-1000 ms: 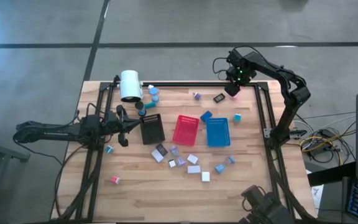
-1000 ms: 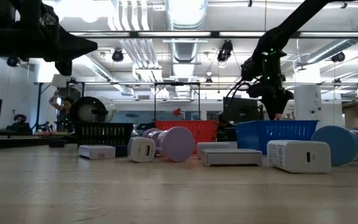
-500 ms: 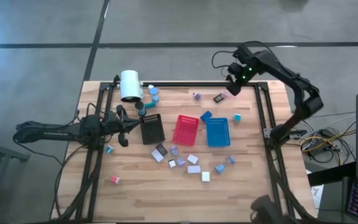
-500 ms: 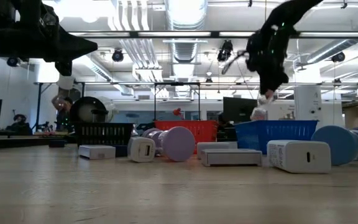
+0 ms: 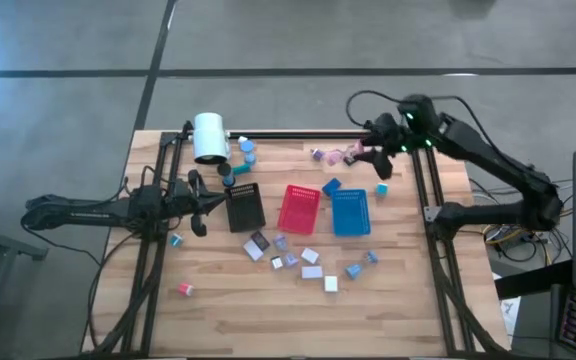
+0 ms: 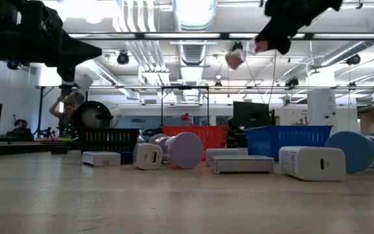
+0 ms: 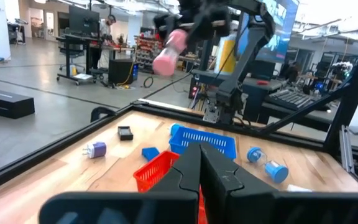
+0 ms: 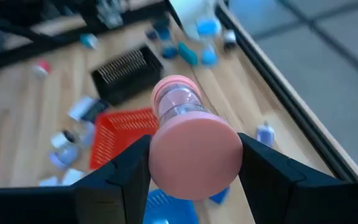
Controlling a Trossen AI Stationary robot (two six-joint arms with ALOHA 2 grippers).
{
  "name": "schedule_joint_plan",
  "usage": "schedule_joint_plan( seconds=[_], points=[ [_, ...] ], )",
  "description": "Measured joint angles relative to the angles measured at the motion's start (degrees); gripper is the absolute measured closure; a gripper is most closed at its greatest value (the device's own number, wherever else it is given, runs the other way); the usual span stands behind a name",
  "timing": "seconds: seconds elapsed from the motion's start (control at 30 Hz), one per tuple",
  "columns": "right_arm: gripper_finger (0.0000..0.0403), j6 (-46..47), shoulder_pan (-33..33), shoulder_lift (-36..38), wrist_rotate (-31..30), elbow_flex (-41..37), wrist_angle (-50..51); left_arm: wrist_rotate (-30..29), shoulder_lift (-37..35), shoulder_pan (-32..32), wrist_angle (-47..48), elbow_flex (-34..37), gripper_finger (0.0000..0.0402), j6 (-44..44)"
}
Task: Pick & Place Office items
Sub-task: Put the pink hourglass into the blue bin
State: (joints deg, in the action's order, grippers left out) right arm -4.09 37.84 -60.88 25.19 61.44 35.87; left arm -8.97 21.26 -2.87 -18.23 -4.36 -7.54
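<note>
My right gripper (image 5: 360,155) is high over the table's far right part, shut on a pink spool-like office item (image 5: 338,156) with round pink caps and a clear middle. The item also shows in the low view (image 6: 236,58) and the left wrist view (image 7: 168,53). Other office items (image 5: 298,258) lie loose on the wood near the trays. My left gripper (image 5: 216,199) stays shut and level at the left, just beside the black tray (image 5: 245,207), touching nothing. My right gripper pinches the pink item between its two fingers (image 8: 126,171), one on each side of the rim of its nearer round cap (image 8: 191,149). The fingers come from the table's right, slanting down. The item points on past the fingertips, along them, lifted clear of the table.
A red tray (image 5: 299,208) and a blue tray (image 5: 350,212) stand in a row with the black one. A big white cylinder (image 5: 209,137) lies at the far left corner with small blue caps (image 5: 246,150) beside it. A black rail (image 5: 298,134) borders the far edge.
My right gripper has risen from low over the far right corner with the pink item, lifting it clear of the table. It has tipped up from pointing down to slanting toward the table's left, and has rolled. The arm has swung outward to the right.
</note>
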Motion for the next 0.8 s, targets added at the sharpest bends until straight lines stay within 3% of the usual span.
schedule_joint_plan(
  seconds=[0.43, 0.8],
  points=[
    [0.0209, 11.32, -8.07, 26.65, 0.47, -28.30, -29.38, -0.02, -0.04, 0.02, -0.23, 0.00, 0.0396, 0.01],
    [0.0209, 12.98, -11.76, 35.84, -4.44, -45.82, -51.44, -0.09, -0.04, 0.02, -1.48, 0.00, 0.0396, -0.23]
  ],
)
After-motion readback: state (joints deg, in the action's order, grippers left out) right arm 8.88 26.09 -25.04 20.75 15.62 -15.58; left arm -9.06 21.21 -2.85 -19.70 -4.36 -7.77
